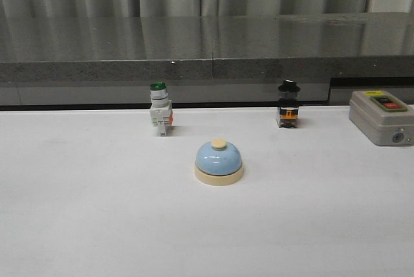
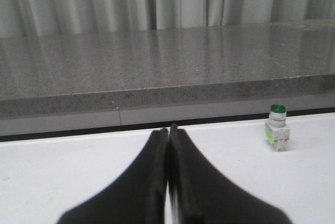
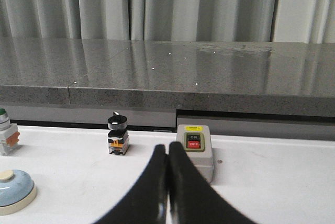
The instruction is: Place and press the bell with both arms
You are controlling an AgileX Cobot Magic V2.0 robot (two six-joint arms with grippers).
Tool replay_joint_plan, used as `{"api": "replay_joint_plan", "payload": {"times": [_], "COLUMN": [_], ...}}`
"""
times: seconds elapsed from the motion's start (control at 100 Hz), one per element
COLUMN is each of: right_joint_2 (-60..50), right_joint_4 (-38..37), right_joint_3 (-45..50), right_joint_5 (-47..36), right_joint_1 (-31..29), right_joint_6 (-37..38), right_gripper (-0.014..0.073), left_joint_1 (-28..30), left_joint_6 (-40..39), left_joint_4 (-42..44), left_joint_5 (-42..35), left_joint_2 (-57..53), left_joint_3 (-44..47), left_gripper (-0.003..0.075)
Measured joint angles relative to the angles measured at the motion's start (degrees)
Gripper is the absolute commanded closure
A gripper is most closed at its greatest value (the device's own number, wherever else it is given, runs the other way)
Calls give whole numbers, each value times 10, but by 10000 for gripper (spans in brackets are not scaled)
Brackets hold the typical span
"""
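Note:
The light-blue bell (image 1: 218, 162) with a cream base and cream top button stands upright in the middle of the white table (image 1: 90, 212). It also shows at the edge of the right wrist view (image 3: 14, 190). Neither arm shows in the front view. My left gripper (image 2: 168, 130) is shut and empty over the table, with the bell out of its view. My right gripper (image 3: 168, 147) is shut and empty, with the bell off to its side and apart from it.
A green-capped white pushbutton (image 1: 160, 108) stands behind the bell on the left; it also shows in the left wrist view (image 2: 277, 129). A black-knobbed switch (image 1: 288, 103) stands back right. A grey ON/OFF box (image 1: 383, 116) sits far right. A grey stone ledge (image 1: 207, 47) runs behind.

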Motion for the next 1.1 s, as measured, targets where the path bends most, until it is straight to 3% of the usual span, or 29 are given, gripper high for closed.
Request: {"api": "replay_joint_plan", "payload": {"times": [0.24, 0.61, 1.1], "right_joint_2": [0, 0, 0], "right_joint_4": [0, 0, 0], "right_joint_3": [0, 0, 0], "right_joint_5": [0, 0, 0], "right_joint_1": [0, 0, 0], "right_joint_6": [0, 0, 0], "right_gripper": [653, 653, 653], "left_joint_1": [34, 35, 35], "left_joint_6": [0, 0, 0], "left_joint_4": [0, 1, 2], "left_joint_5": [-7, -54, -59], "left_joint_2": [-58, -58, -58], "left_joint_3": [65, 65, 65], "left_gripper": [740, 740, 740]}}
